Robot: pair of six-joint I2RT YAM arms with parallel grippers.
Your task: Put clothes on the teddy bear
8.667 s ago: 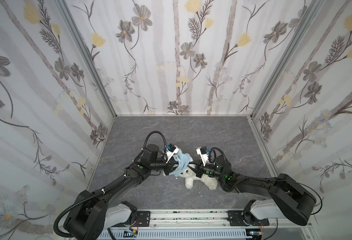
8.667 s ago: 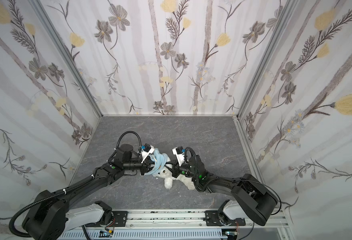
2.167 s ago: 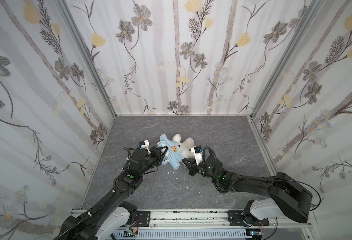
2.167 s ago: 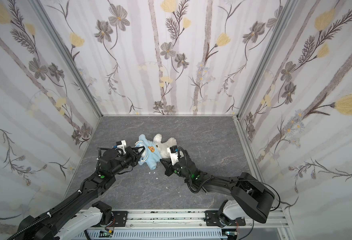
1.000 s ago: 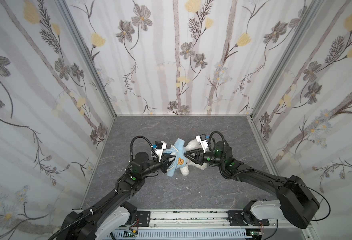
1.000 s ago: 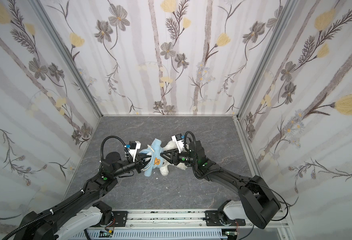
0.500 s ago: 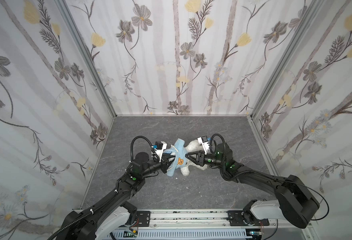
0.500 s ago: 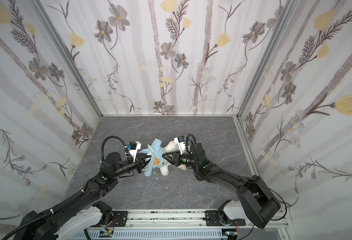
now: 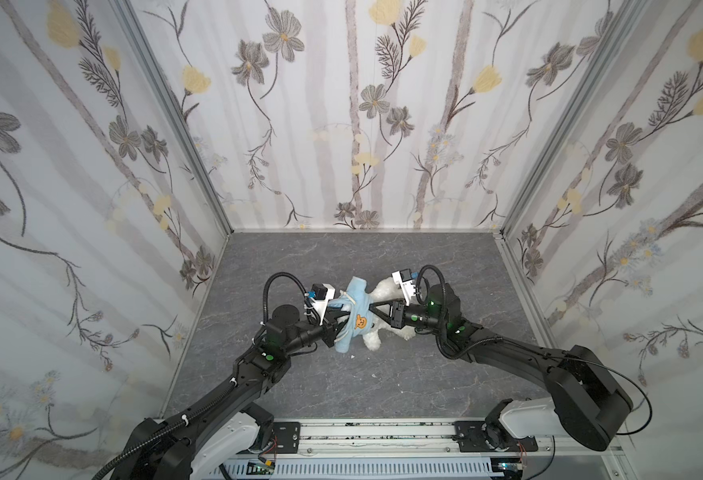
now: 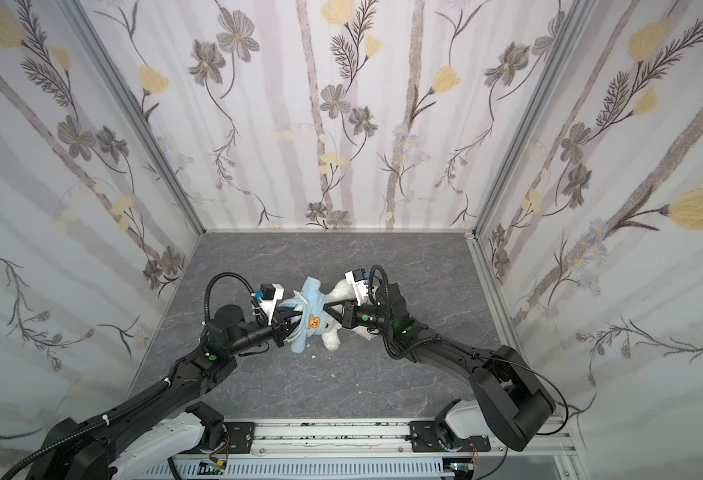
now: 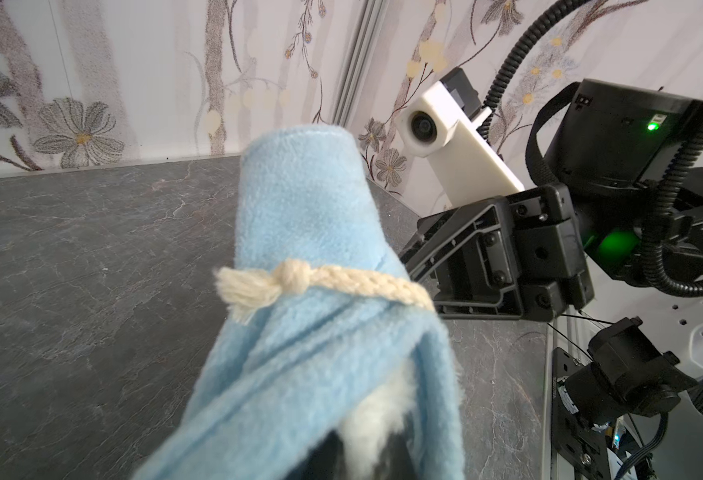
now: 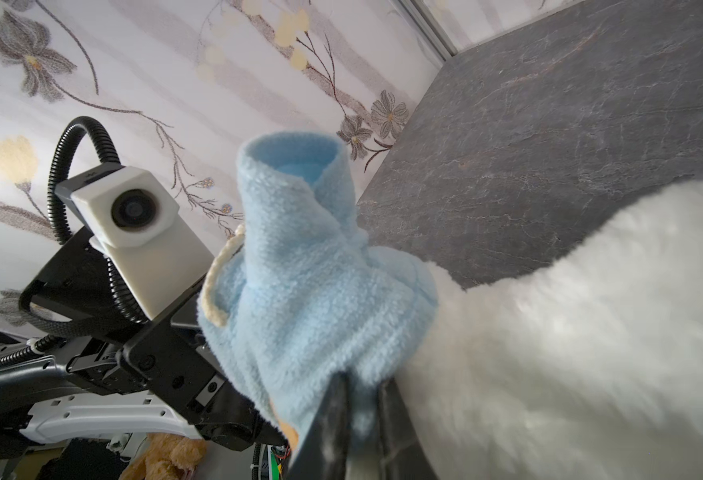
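While nearly shut, pinched a hem fold of the small light-blue fleece hoodie (image 12: 299, 270) in the right gripper (image 12: 358, 388). Clamped likewise with the left gripper (image 11: 358, 453), jaws together on blue fleece with a tuft of white fur caught between. Gripped from opposite sides, probably to stretch the garment and draw it down the body. Left one fleece tube, a sleeve by the look, standing hollow and unfilled, with a cream braided drawstring (image 11: 341, 282) knotted across the cloth. Placed the fluffy white plush teddy bear (image 9: 383, 291) partly beneath the right gripper in both top views, torso inside the hoodie, fur pressed against the right gripper's fingers, legs down toward the grey marbled desk (image 9: 383, 382). Showed the orange bear-face patch (image 10: 313, 322) facing up.
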